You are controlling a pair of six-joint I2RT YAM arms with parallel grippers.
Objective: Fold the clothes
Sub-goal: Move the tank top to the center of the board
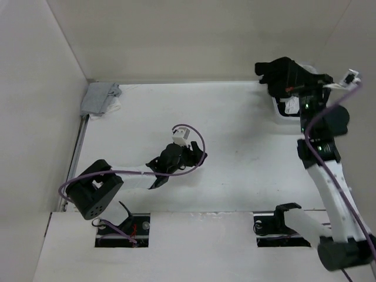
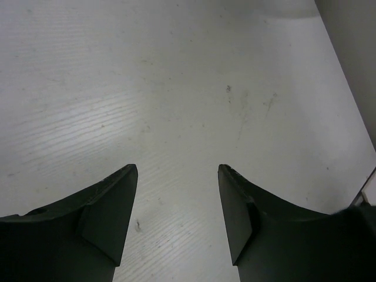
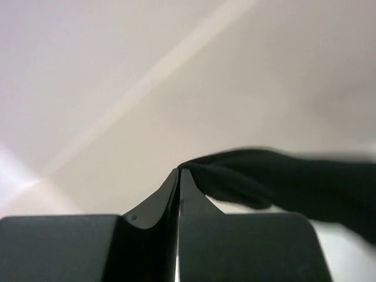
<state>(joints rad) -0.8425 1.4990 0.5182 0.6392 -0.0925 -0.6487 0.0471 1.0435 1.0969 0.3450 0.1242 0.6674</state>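
Right gripper (image 3: pixel 178 171), jaws pressed together, apparently pinches only an edge of the black shirt (image 3: pixel 282 179) above the table (image 1: pixel 235 129) at far right, so the thin fabric may slip free; left gripper (image 2: pixel 178 167) gapes empty.

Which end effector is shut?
The right end effector, closed on the black shirt; the left end effector stands wide open above the table.

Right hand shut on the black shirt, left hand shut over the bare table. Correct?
No. The left hand is open, its fingers wide apart over the bare table; the left wrist view shows it. The right hand is shut on the black shirt.
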